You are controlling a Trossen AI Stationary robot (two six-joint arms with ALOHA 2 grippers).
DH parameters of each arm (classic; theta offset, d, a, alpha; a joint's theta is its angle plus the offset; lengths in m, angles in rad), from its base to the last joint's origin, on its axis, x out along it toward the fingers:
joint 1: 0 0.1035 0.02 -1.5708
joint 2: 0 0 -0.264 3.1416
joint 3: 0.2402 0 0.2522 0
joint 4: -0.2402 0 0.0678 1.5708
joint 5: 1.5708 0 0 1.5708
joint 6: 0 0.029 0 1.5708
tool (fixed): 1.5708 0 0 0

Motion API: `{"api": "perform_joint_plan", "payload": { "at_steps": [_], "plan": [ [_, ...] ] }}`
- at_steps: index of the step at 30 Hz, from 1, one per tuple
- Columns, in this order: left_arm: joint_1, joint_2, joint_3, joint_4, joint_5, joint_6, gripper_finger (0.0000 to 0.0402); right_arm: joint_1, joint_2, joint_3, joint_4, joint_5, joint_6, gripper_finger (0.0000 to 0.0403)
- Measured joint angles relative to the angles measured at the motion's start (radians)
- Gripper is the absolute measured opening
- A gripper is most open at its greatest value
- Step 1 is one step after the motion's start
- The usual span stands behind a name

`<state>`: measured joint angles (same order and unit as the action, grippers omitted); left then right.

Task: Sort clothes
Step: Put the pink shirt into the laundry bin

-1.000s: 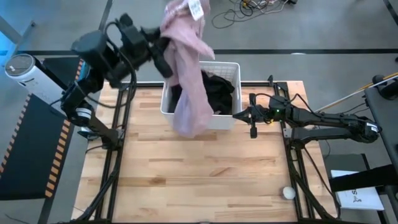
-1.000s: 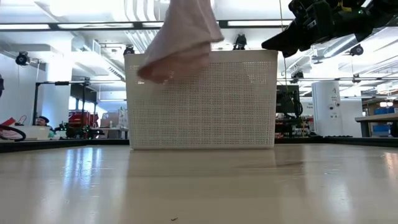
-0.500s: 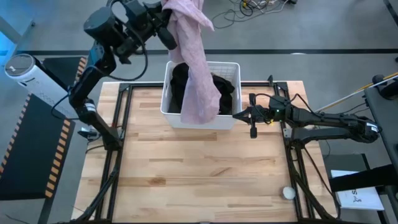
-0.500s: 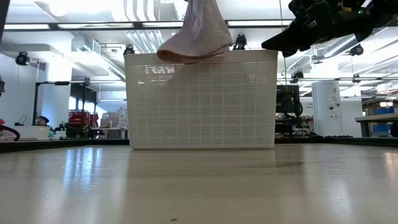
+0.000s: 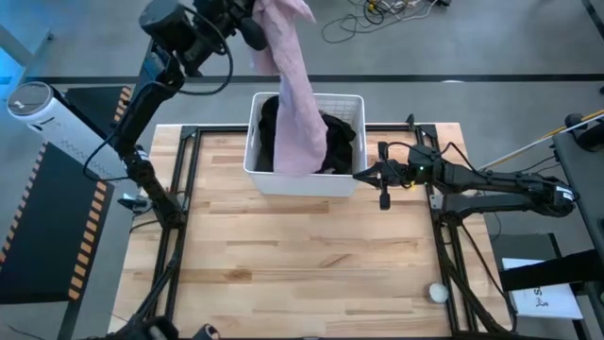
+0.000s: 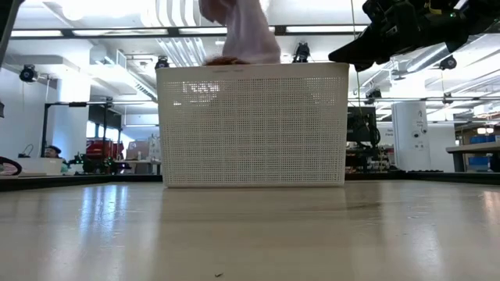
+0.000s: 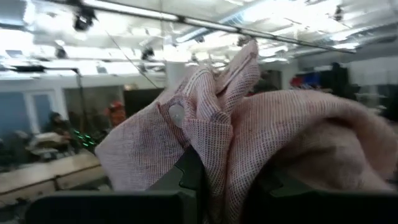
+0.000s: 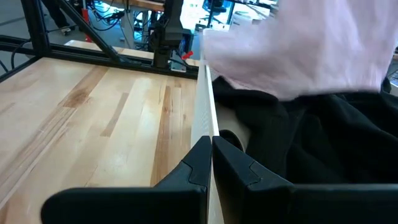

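Note:
My left gripper (image 5: pixel 255 26) is raised high above the table's far left and is shut on the pale pink shirt (image 5: pixel 294 90). The shirt hangs down over the white lattice basket (image 5: pixel 262 175); in the low view its lower end (image 6: pixel 244 48) is at about the height of the basket's rim (image 6: pixel 254 65). Black garments (image 5: pixel 335 142) lie bunched inside the basket. My right gripper (image 5: pixel 370 176) is shut and empty, close beside the basket's right wall (image 8: pixel 208 118); I cannot tell whether it touches it. My left gripper pinches a bunched upper part of the pink shirt (image 7: pixel 214 146) between its two fingers, several layers gathered together. The fingers come at it roughly level from the table's left. The shirt hangs slack below them, lifted clear of the table, its lower end (image 5: pixel 297 165) over the basket.
The basket stands at the table's far middle on the wooden top (image 5: pixel 302 264). A small white ball (image 5: pixel 438 293) lies near the front right. Black frame rails (image 5: pixel 179 236) run along both sides of the table.
My left gripper has gone toward the table's far edge and a little right, still shut on the pink shirt. The shirt's lower end, which hung in front of the basket's near wall, has swung back and up, and now hangs over the basket.

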<state>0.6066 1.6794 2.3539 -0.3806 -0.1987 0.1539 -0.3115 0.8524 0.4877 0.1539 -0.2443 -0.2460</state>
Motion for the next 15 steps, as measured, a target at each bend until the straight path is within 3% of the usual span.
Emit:
{"api": "perform_joint_plan", "payload": {
  "at_steps": [10,15],
  "plan": [
    [-0.078,0.025,-0.027,-0.278,0.029,-0.011,0.0040,0.000,0.000,0.000,-0.005,0.000,-0.003,0.0000],
    [-0.162,0.034,-0.124,-0.425,0.030,-0.082,0.0040,0.000,0.000,0.000,-0.013,0.000,0.004,0.0000]
  ]
}}
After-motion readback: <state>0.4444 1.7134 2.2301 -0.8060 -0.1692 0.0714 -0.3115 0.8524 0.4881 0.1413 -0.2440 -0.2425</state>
